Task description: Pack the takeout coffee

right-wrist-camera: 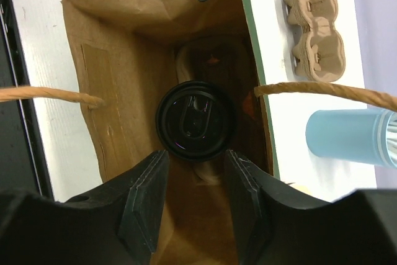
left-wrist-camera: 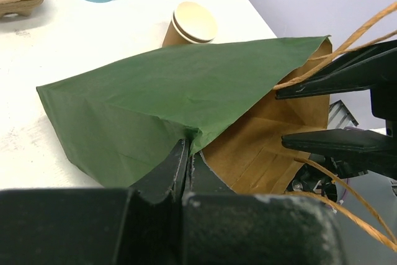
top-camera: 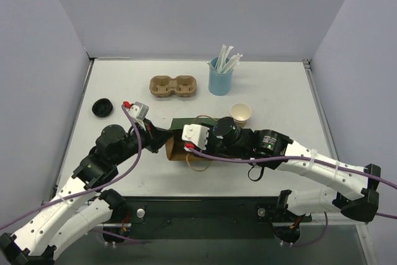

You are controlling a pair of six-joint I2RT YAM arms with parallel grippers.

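Observation:
A stack of small tan paper cups with white rims stands on the table just beyond the bag (left-wrist-camera: 194,22). A paper bag (top-camera: 186,123), green outside and brown inside, stands upright with its mouth open upward. My left gripper (left-wrist-camera: 188,153) is shut on the edge of the bag's mouth (left-wrist-camera: 155,97). My right gripper (right-wrist-camera: 197,159) reaches into the mouth, jaws apart. Just past its fingertips, deep in the bag (right-wrist-camera: 111,91), sits the takeout coffee, a round black lid (right-wrist-camera: 195,122) on a tan cup body.
A brown two-hole pulp carrier (top-camera: 173,86) and a light-blue cup of white straws (top-camera: 220,79) stand at the back. A loose black lid (top-camera: 101,108) lies at the left. The bag's twine handles (right-wrist-camera: 322,88) hang across the mouth.

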